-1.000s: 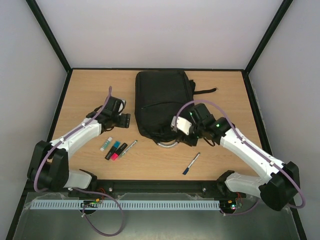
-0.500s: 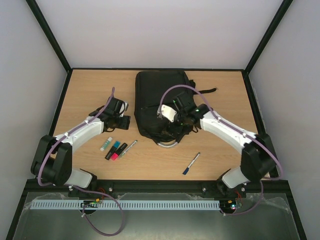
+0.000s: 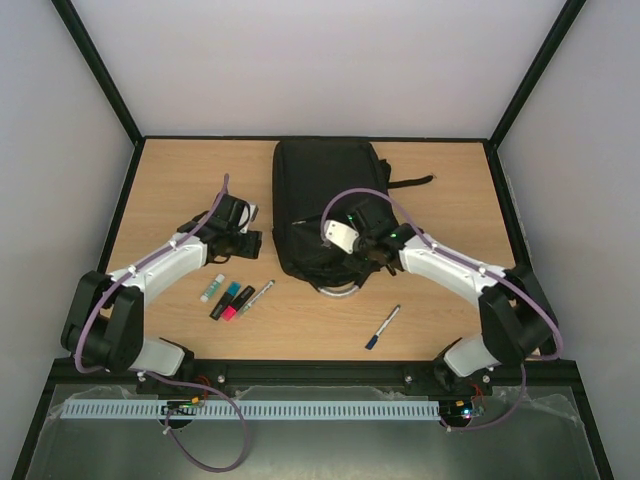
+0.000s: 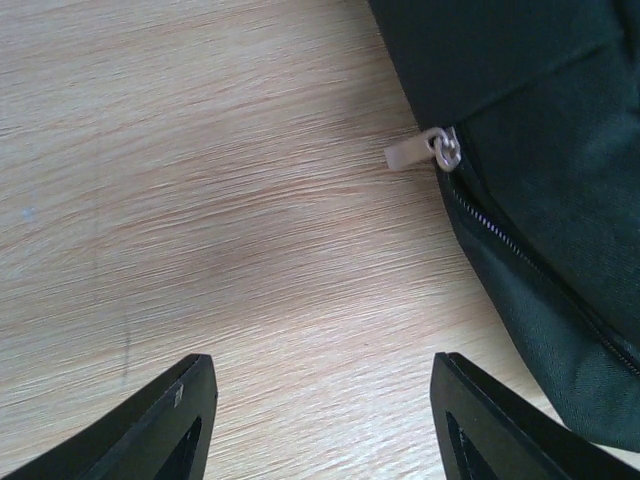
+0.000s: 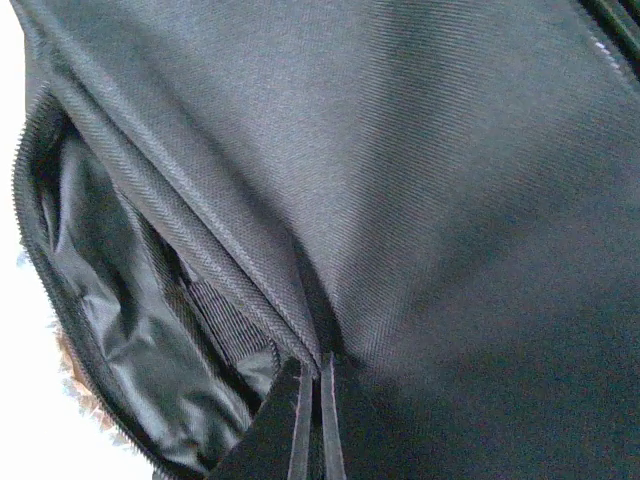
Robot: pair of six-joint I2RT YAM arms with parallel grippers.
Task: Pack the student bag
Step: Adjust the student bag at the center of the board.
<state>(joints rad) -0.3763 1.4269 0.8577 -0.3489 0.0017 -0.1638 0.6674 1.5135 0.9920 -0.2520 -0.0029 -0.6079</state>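
Observation:
The student bag (image 3: 320, 190) is black and lies flat at the table's back centre, with its grey handle (image 3: 338, 289) towards me. My right gripper (image 3: 364, 254) rests on the bag's near end, shut on the fabric edge beside the open zip mouth (image 5: 150, 330). The right wrist view shows the closed jaws (image 5: 312, 368) pinching that fold of the bag (image 5: 450, 200). My left gripper (image 3: 250, 240) hangs open over bare wood just left of the bag (image 4: 540, 120). Nothing sits between its fingers (image 4: 320, 375). A pale zip pull (image 4: 412, 152) sticks out ahead of them.
Several markers and a pen (image 3: 236, 296) lie in a row on the wood near the left arm. A blue-capped pen (image 3: 382, 327) lies alone near the front right. A black strap (image 3: 410, 184) trails off the bag's right side.
My right arm swung left onto the bag's near end, opened wide, then shut on the fabric edge. The left gripper narrowed slightly and stayed beside the bag.

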